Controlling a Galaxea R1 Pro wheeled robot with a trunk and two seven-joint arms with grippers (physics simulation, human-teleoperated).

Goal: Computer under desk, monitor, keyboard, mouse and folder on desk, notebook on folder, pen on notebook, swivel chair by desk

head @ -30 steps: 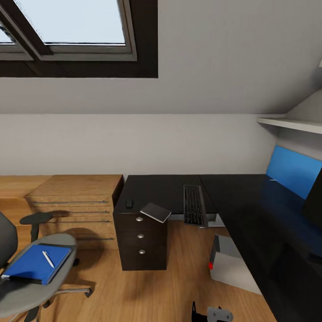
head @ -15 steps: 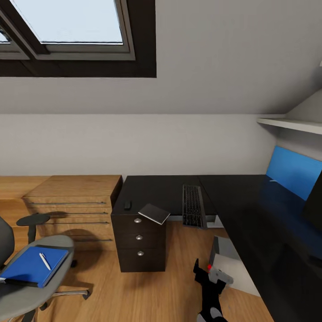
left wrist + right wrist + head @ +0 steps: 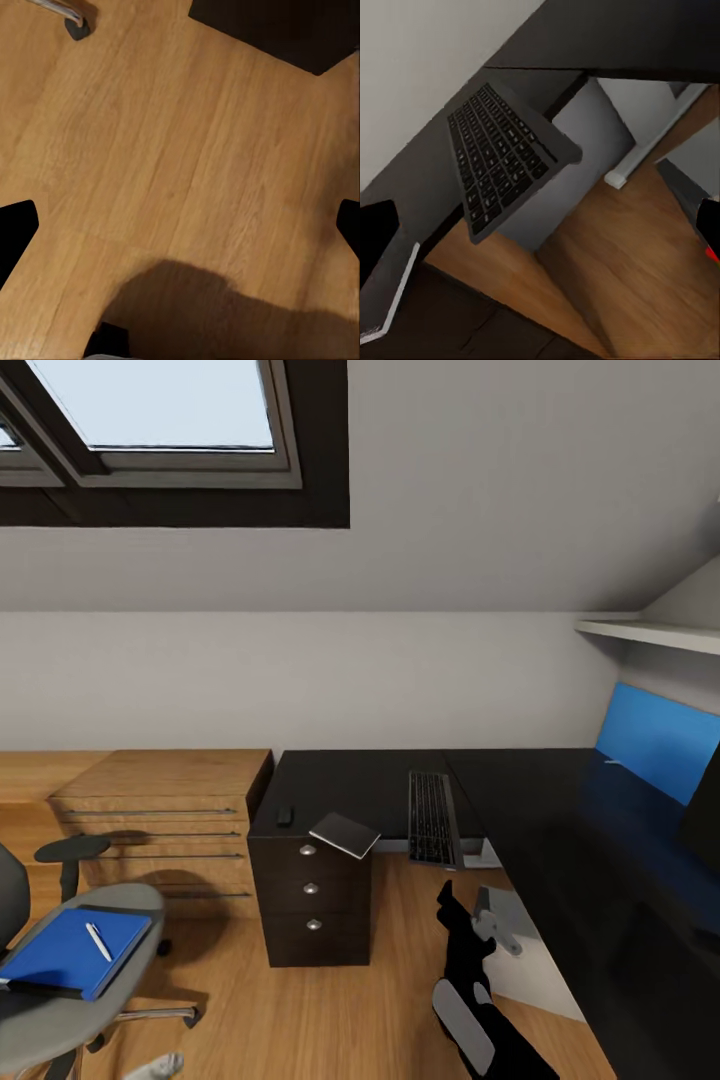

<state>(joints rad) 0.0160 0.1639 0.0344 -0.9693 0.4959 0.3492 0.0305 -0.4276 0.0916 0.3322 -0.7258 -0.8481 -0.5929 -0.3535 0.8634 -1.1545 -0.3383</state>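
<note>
keyboard [image 3: 432, 818]: long axis front-to-back on desk [image 3: 560, 830], front end overhanging | left, right jaws: cannot tell

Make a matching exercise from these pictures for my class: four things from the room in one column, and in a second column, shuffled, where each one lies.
Things:
1. pen
2. folder
3. keyboard
4. notebook

Places:
A. on the seat of the swivel chair
B. on the desk, a corner jutting over the drawer unit
C. on top of the blue folder
D. on the desk, its near end overhanging the front edge

Pairs: 1-C, 2-A, 3-D, 4-B
</note>
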